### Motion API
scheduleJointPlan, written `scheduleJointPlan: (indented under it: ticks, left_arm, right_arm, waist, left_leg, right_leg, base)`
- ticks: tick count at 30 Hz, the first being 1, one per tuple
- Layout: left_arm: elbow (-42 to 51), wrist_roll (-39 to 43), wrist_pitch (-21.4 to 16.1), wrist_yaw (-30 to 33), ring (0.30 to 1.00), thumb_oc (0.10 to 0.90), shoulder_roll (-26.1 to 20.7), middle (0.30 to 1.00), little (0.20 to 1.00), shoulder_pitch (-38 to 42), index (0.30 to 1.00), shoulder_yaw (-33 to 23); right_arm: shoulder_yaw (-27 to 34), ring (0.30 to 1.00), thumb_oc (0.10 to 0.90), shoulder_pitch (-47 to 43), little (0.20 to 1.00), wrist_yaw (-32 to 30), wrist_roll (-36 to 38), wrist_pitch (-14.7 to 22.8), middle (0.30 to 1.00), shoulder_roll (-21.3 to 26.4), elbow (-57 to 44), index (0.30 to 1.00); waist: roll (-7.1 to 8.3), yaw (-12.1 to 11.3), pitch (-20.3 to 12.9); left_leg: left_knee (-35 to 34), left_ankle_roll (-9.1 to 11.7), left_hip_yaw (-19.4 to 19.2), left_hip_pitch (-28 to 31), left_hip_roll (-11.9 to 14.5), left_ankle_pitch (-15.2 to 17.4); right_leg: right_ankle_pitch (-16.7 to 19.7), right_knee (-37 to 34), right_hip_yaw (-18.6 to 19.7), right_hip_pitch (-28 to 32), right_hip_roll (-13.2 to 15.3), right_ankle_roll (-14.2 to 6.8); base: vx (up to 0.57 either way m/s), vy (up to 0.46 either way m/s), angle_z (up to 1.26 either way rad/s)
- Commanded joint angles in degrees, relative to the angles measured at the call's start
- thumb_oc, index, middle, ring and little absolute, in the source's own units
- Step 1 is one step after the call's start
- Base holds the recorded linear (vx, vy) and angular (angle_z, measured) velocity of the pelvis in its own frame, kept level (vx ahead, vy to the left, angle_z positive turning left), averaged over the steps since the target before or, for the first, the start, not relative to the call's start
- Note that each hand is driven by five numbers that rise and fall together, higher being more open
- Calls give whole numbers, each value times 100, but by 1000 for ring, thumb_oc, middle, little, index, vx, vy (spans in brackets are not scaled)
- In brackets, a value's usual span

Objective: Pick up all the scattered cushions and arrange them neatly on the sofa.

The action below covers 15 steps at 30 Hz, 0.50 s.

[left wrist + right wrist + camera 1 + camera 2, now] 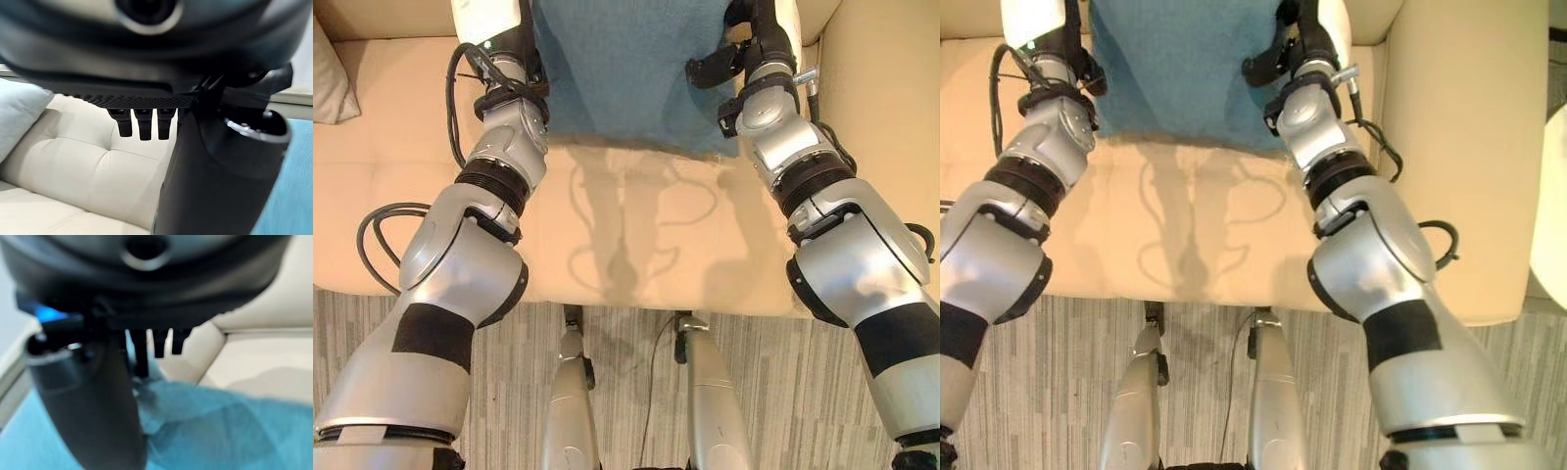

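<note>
Both hands, left hand (215, 161) and right hand (93, 401), grip the teal cushion (626, 69) at the sofa (636, 245) back; placement unfinished, grey cushion (331, 78) at left edge.

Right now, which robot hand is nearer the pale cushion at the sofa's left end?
Left. The left robot hand sits at the teal cushion's left edge, toward the pale cushion; the right robot hand is across the teal cushion, farther off.
</note>
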<state>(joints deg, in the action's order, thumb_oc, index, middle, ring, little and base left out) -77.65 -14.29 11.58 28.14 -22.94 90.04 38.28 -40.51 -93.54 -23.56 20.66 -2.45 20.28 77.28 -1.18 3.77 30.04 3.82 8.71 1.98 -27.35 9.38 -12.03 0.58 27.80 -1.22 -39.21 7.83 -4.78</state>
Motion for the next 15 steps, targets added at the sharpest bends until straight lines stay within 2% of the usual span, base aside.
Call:
scheduleJointPlan:
  ticks: [1,3,5,9,12,15]
  left_arm:
    - [-150,-63,316,510,900,800,-857,900,900,-25,900,-450]
    - [-130,-138,399,515,900,800,-1001,900,900,-96,900,-494]
    - [-145,-121,394,586,900,800,-1192,900,900,-21,900,-505]
    - [-196,39,363,590,900,800,-1258,900,900,-63,900,-605]
    - [342,757,140,962,900,800,-1264,900,900,-140,900,-1219]
    - [894,904,-32,1140,900,800,-1301,900,900,-528,900,-1551]
  right_arm:
    - [889,900,800,348,900,-1079,-248,667,900,413,-1838,900]
    - [1048,900,800,619,900,-1119,-326,634,900,407,-2273,900]
    - [1024,900,800,867,900,-993,-189,803,900,362,-2590,900]
    - [1043,900,800,1009,900,-1044,-281,831,900,260,-2674,900]
    - [1203,900,800,1332,900,-1210,-632,648,900,497,-2939,900]
    - [1398,900,800,1710,900,-1258,-946,558,900,785,-3308,900]
  waist:
    - [294,-110,-673]
    - [298,-78,-710]
    - [305,-2,-720]
    - [298,48,-733]
    - [337,75,-727]
    - [381,88,-785]
  left_leg:
    - [95,235,-265,191,279,974]
    - [154,232,-278,182,278,1010]
    - [223,237,-279,118,287,1039]
    - [233,248,-283,30,280,1006]
    - [251,242,-223,-12,260,983]
    - [251,225,-217,58,264,1022]
  right_leg:
    - [-400,-263,295,-29,40,-536]
    - [-402,-267,303,-14,51,-535]
    - [-389,-273,315,-15,89,-537]
    - [-345,-294,307,-48,118,-536]
    - [-391,-283,260,7,144,-526]
    - [-424,-284,246,114,153,-514]
  base:
    - [-25,78,-3]
    - [-21,62,-13]
    - [-30,46,-21]
    - [-15,34,0]
    - [-2,13,5]
    - [37,19,8]
